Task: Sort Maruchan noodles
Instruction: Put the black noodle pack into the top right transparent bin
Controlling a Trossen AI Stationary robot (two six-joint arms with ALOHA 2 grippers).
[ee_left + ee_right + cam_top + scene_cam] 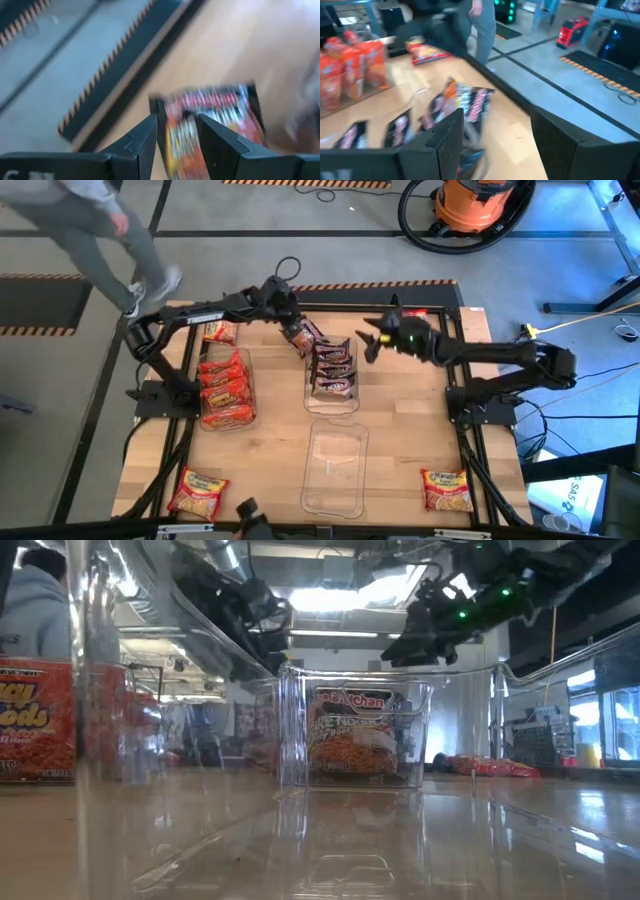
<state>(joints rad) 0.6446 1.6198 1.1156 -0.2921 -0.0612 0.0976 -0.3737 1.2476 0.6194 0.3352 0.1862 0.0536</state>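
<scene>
My left gripper (293, 328) is part open above a dark brown Maruchan packet (304, 337) at the far left corner of the middle clear bin (333, 402), which holds several dark packets (333, 370). My right gripper (368, 343) hovers open just right of that bin, with nothing between its fingers (449, 137). The left bin (226, 420) holds orange-red packets (224, 385) standing on edge. Loose yellow-red packets lie flat on the table at the far left (220, 331), near left (197, 492) and near right (447, 488). My left gripper has nothing between its two fingers (142, 142). The fingers slant down from the table's far left. The dark packet (220, 112) lies below the fingertips, tilted; whether its lower end touches the bin I cannot tell.
An empty clear bin (335, 470) stands near the table's front edge, in front of the middle bin. A red packet (490, 766) lies flat on the table at the far right. A person (110, 225) walks past the far left corner, off the table.
</scene>
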